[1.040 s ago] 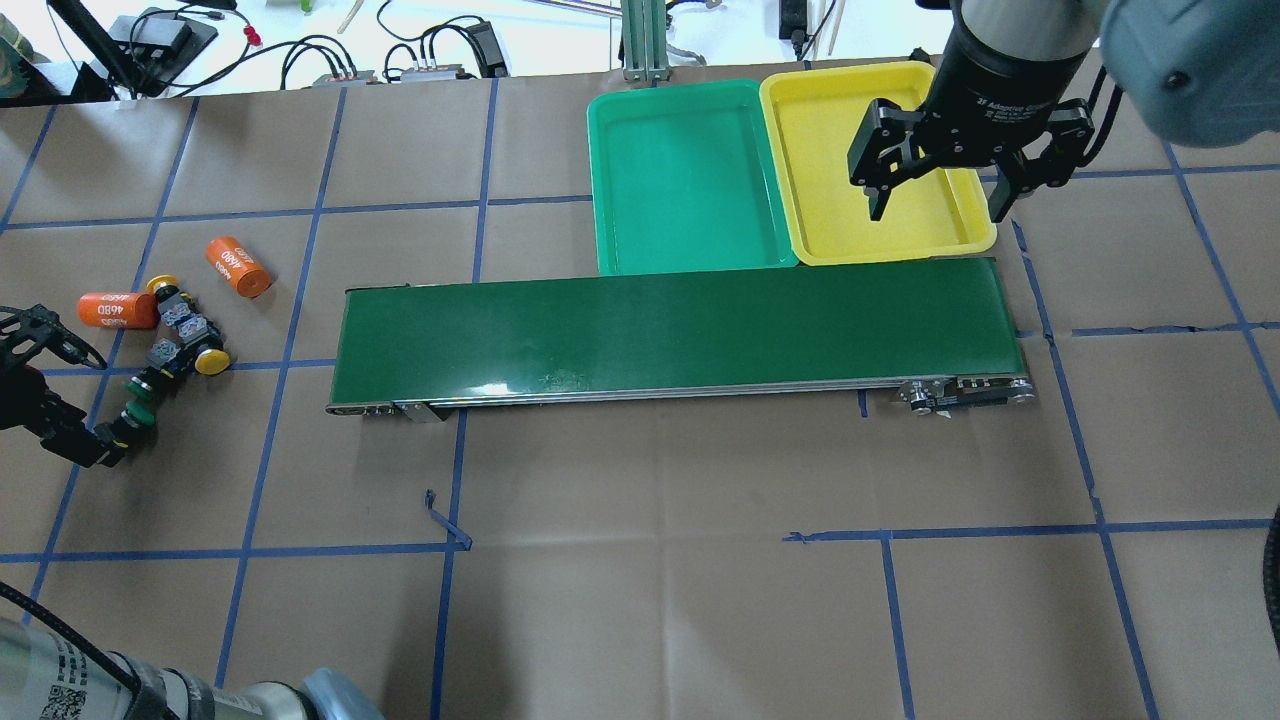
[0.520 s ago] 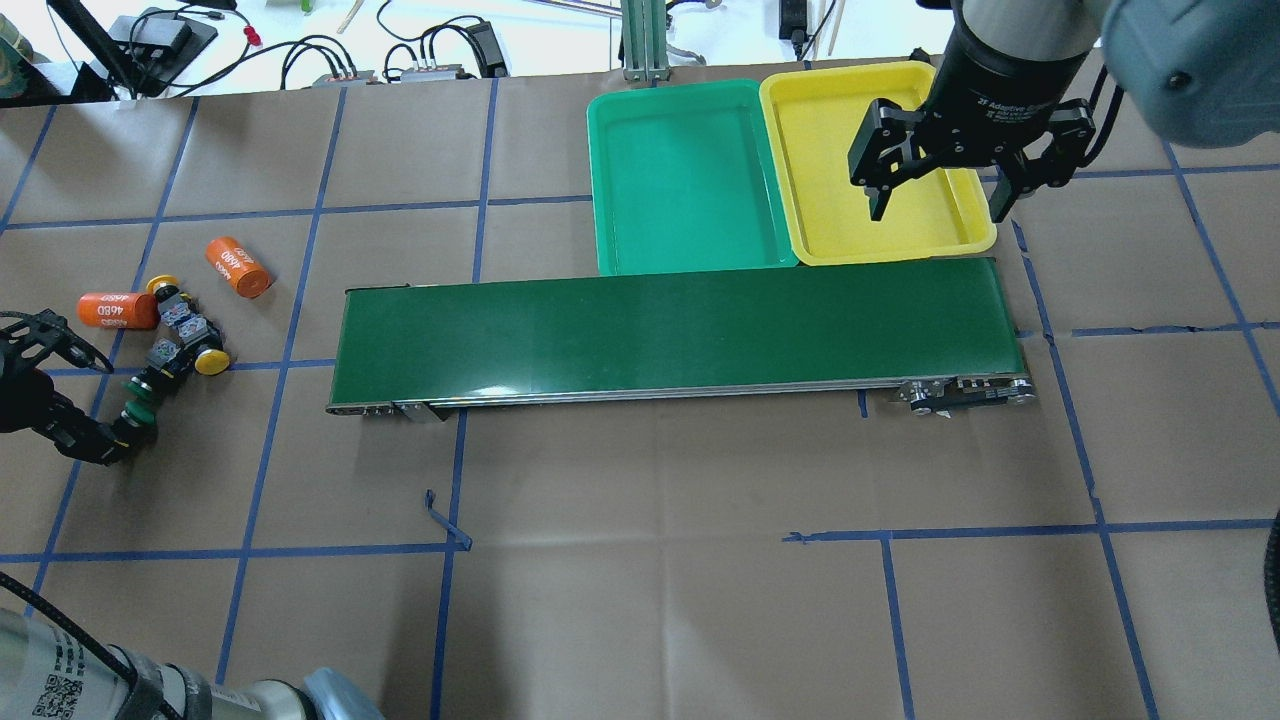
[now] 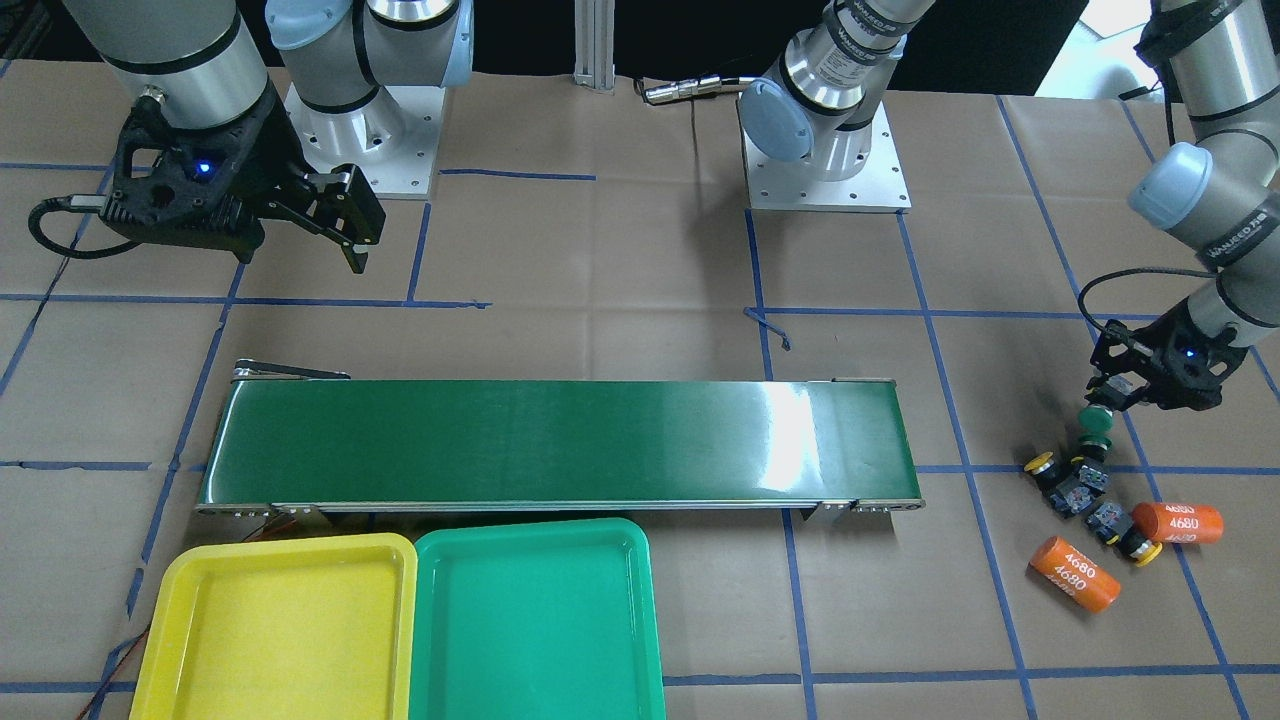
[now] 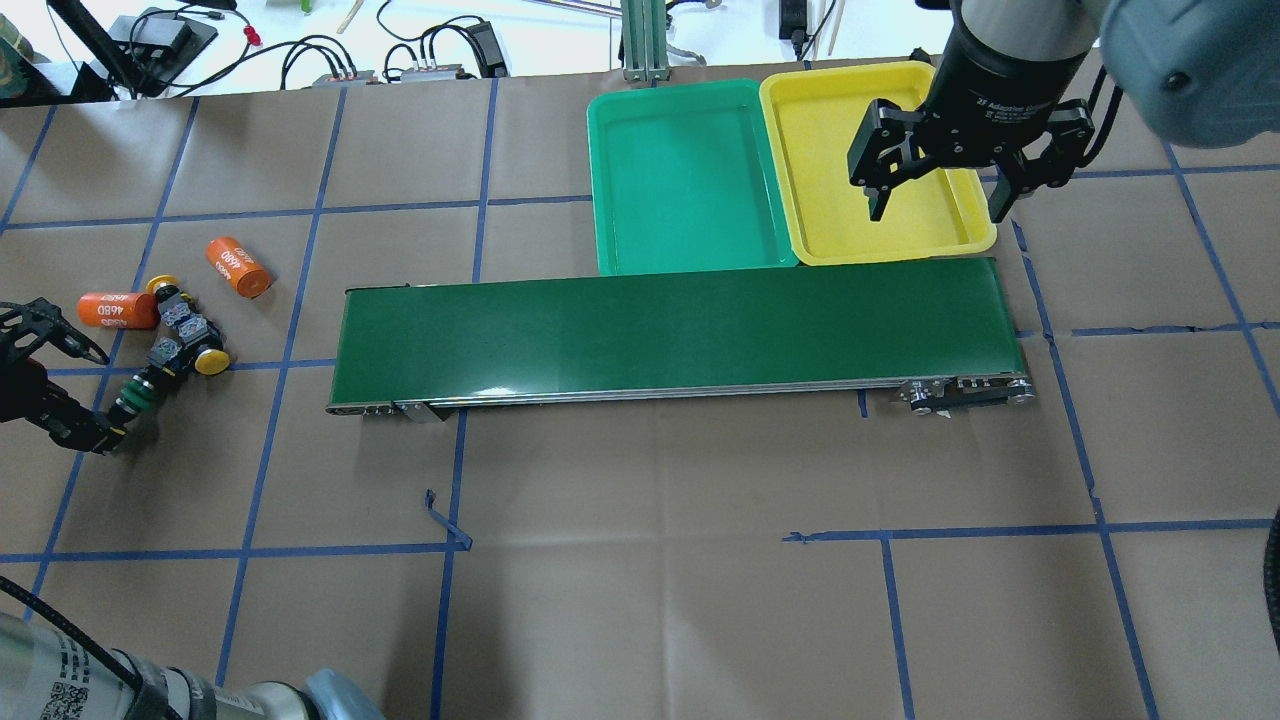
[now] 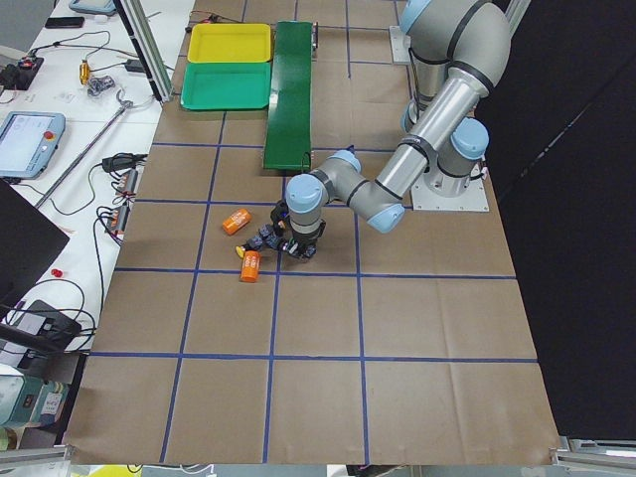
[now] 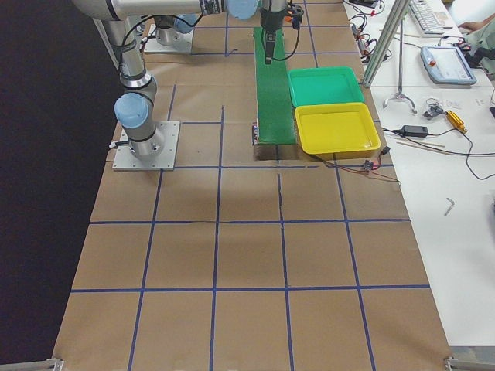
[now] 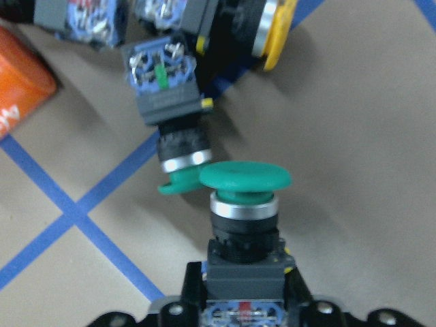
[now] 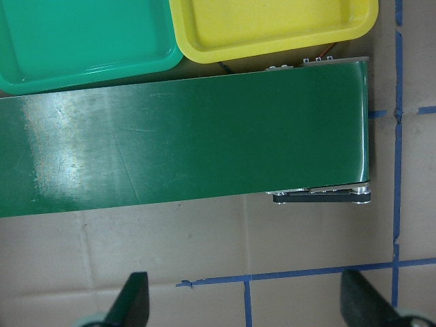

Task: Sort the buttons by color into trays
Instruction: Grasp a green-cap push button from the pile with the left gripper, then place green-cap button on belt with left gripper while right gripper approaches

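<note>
We see the left gripper (image 7: 243, 310) closed narrow on the blocky grey body of one green button (image 7: 245, 178), at the bottom of the left wrist view. This button has a smooth, glossy mushroom cap, a bright metal ring under it and a ribbed black collar. The cap points to 12 o'clock, and its rim overlaps the cap of the other green button (image 7: 167, 109), which lies on its side toward 11 o'clock. We cannot tell if the held button is lifted off the counter (image 4: 640, 600), which is covered with matte brown paper and blue tape lines.

At 1 o'clock shows the cap of one of the yellow buttons (image 7: 276, 30). Two orange cylinders (image 4: 240, 266) lie just beside the group.

In the overhead view this group is at 9 o'clock from the long conveyor belt (image 4: 680, 330), dark green and shiny, and well apart from it. The yellow tray (image 4: 830, 150) and the teal tray (image 4: 680, 170), shallow plastic with rounded corners, stand rim against rim at 12 to 1 o'clock of the belt.

The right gripper (image 4: 937, 205) hangs with its fingers spread wide.
</note>
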